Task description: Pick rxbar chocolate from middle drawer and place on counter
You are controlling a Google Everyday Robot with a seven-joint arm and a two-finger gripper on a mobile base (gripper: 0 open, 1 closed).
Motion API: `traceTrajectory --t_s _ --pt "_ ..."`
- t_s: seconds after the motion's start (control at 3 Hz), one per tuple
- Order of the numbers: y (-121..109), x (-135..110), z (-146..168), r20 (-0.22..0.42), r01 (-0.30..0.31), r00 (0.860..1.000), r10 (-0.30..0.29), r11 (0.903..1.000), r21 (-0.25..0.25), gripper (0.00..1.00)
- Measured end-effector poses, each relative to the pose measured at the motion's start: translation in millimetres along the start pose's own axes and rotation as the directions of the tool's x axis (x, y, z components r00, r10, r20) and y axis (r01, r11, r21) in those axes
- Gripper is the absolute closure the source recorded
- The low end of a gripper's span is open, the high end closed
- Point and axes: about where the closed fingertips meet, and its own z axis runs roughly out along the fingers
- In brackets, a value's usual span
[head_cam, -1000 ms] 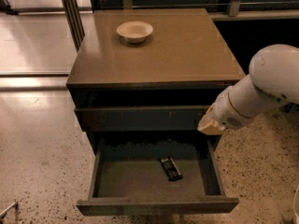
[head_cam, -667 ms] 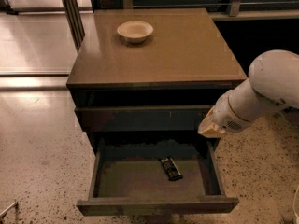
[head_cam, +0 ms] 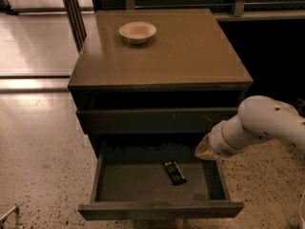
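The rxbar chocolate (head_cam: 174,171), a small black bar, lies flat on the grey-green floor of the open middle drawer (head_cam: 133,182), right of centre. The drawer is pulled far out from the dark cabinet. My gripper (head_cam: 207,150) shows as a tan tip on the white arm (head_cam: 259,128), which comes in from the right. It hangs at the drawer's right rear corner, above and to the right of the bar, not touching it. The glossy tan-brown counter (head_cam: 181,56) tops the cabinet.
A small white bowl (head_cam: 137,32) stands on the counter's far left part. A closed drawer front with pale scratch marks (head_cam: 157,120) sits above the open drawer. Speckled floor (head_cam: 43,166) surrounds the cabinet. Metal rails (head_cam: 71,13) stand at the back left.
The arm and gripper have moved down and slightly left, from beside the upper drawer front to the open drawer's right rear corner. The bar, drawer and bowl have not moved.
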Motion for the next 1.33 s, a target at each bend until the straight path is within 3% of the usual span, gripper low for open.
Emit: traceTrajectory --t_s 0.33,0.67,1.0,1.33 --pt "-3 21 62 0.069 -0.030 0.997 0.032 0.9990 -0.032 1.00" --pt "10 57 134 0.078 -0.121 0.988 0.130 0.9863 -0.112 1.00" --pt "23 68 158 0.078 -0.144 0.984 0.158 0.9772 -0.156 1.00" --pt "23 68 158 0.078 -0.144 0.984 0.158 0.9772 -0.156 0.81"
